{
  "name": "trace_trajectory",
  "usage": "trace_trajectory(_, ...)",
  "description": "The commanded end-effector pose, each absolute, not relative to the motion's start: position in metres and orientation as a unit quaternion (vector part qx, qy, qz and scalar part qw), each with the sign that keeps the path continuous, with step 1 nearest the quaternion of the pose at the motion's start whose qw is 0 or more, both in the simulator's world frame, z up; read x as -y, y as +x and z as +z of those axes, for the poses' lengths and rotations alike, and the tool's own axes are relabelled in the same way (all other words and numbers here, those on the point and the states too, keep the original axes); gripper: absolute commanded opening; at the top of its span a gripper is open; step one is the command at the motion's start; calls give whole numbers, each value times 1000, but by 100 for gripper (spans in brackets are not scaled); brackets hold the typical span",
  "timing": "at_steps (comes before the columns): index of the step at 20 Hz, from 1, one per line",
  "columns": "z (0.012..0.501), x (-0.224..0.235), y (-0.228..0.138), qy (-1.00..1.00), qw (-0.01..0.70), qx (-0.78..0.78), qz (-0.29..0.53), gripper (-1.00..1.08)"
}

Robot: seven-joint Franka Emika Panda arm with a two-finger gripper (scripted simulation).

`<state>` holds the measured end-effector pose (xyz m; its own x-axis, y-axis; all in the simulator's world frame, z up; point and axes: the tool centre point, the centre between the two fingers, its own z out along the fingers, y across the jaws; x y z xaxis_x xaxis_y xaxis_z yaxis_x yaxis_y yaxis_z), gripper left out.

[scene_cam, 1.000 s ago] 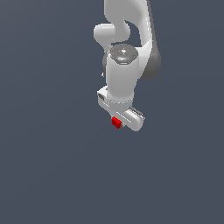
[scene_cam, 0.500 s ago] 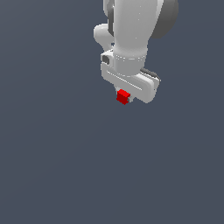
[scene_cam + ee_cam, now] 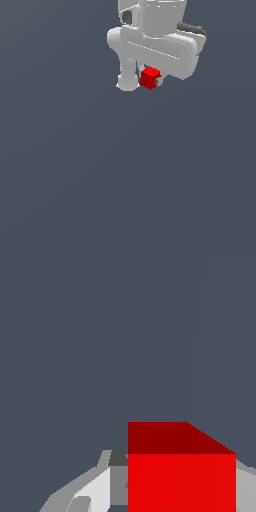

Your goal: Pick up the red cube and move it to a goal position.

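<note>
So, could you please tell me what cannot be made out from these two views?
- Exterior view: the arm above the gripper is cut off by the top edge.
- Exterior view: the gripper body hides part of the red cube.
- Wrist view: the cube's lower part runs off the bottom edge.
- Either view: no goal marker is visible.

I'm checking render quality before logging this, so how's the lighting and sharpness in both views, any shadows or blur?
Exterior view: flat, even light, no cast shadow on the grey ground; red cube and claw look soft and pixelated. Wrist view: no glare or blur; red cube is crisp-edged, one face darker than the other.
</note>
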<state>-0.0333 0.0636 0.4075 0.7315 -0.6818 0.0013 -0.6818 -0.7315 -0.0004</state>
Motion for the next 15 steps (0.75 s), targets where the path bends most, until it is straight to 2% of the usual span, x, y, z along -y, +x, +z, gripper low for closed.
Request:
trace_trajectory(1, 424, -67, -38, 931, 0, 366, 0, -100)
trace_trajectory(8, 450, -72, -43, 931, 0, 366, 0, -100)
trace_trajectory(15, 451, -73, -42, 931, 0, 366, 0, -100)
